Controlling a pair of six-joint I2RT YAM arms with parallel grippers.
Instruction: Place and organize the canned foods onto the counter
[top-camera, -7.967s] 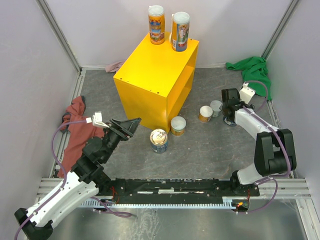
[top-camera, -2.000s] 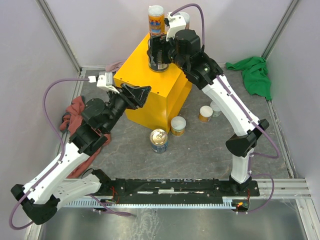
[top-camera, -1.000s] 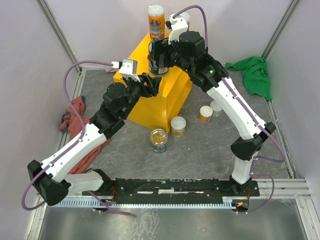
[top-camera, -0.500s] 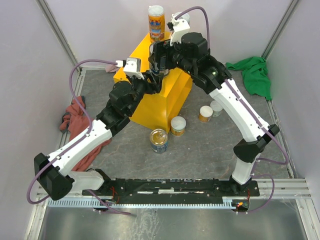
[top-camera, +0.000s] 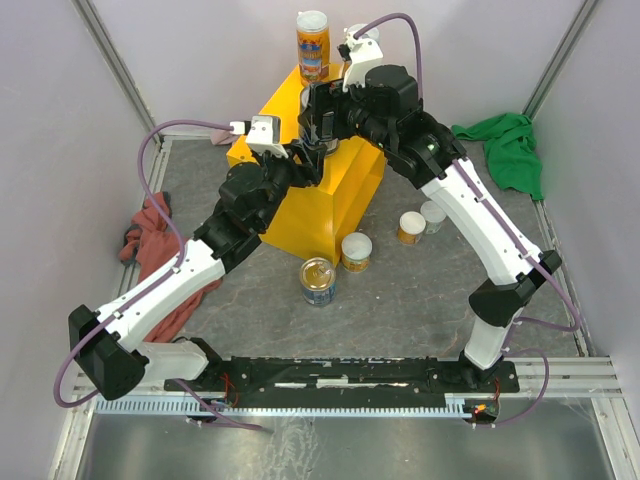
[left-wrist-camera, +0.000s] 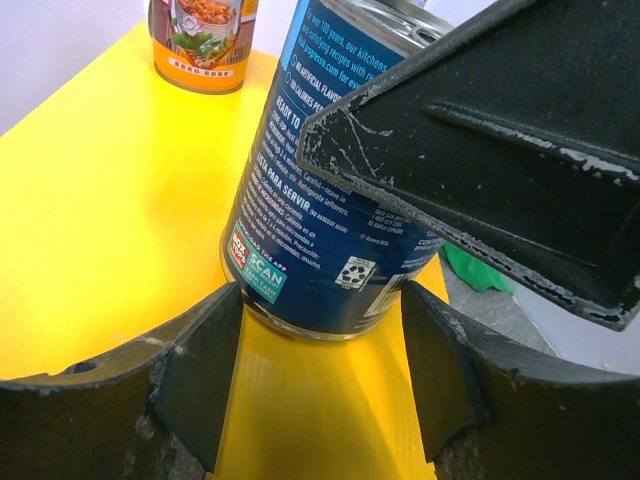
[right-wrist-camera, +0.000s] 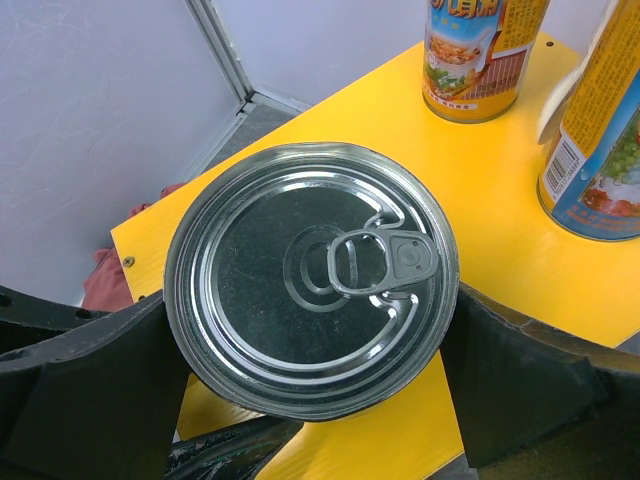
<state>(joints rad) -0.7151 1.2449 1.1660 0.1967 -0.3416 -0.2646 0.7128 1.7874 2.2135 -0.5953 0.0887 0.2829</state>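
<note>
A wide blue can (left-wrist-camera: 320, 180) with a silver pull-tab top (right-wrist-camera: 310, 270) stands upright on the yellow counter (top-camera: 300, 200), near its middle. My right gripper (top-camera: 318, 118) comes down over it, one finger against each side, spread wide around it. My left gripper (left-wrist-camera: 318, 320) lies low on the counter top, open, fingertips just short of the can's base. Two tall orange cans (right-wrist-camera: 480, 55) (right-wrist-camera: 600, 130) stand at the counter's far edge. On the floor are another blue can (top-camera: 318, 280) and three short white-lidded cans (top-camera: 356, 251) (top-camera: 410, 227) (top-camera: 432, 214).
A green cloth (top-camera: 510, 150) lies at the back right and a red cloth (top-camera: 150, 230) at the left wall. A pink cloth (top-camera: 228, 133) peeks out behind the counter. The counter's open shelf side (top-camera: 365, 185) faces right. Walls close in on three sides.
My right arm brought the blue can from the floor onto the counter. My left arm rose from the floor side and reached up to the can's base, creeping closer in the last second.
</note>
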